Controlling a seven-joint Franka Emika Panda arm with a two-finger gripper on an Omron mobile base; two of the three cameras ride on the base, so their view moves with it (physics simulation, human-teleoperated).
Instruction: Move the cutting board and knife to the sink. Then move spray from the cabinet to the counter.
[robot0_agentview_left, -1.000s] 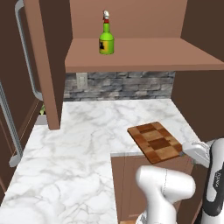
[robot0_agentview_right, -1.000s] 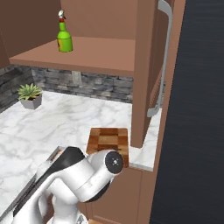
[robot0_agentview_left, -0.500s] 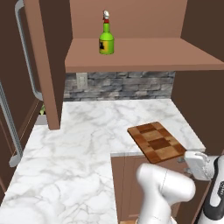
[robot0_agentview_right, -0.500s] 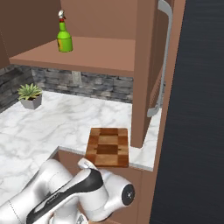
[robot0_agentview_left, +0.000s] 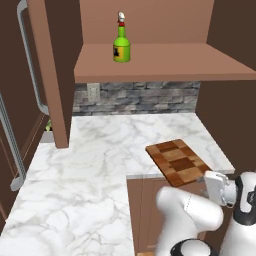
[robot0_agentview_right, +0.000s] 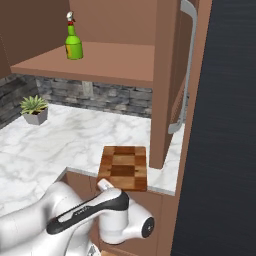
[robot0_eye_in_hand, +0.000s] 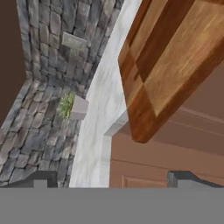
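The board (robot0_agentview_left: 178, 161) lies flat on the counter (robot0_agentview_left: 100, 160), at the counter's front edge, with its near corner jutting out past that edge over the brown base cabinets (robot0_eye_in_hand: 175, 148). In the right base view the board (robot0_agentview_right: 123, 167) sits just beside the cabinet's (robot0_agentview_right: 165, 75) hanging side panel, close to but apart from it. The hand is low, in front of the counter edge and about level with the board: in the hand view the two dark fingers (robot0_eye_in_hand: 37, 179) stand wide apart at the bottom, released and holding nothing, with the board's overhanging corner (robot0_eye_in_hand: 175, 61) ahead of them, untouched. The arm's white links bend in front of the base cabinets, just below the board. The spray (robot0_agentview_left: 121, 45) stands upright on the cabinet shelf (robot0_agentview_left: 160, 62), well above the counter and back from the board; in the right base view the spray (robot0_agentview_right: 73, 43) is near the shelf's far left part. A small potted plant (robot0_agentview_right: 34, 109) sits on the counter by the stone backsplash (robot0_agentview_left: 135, 97), well apart from the board, and it shows too in the hand view (robot0_eye_in_hand: 72, 106).
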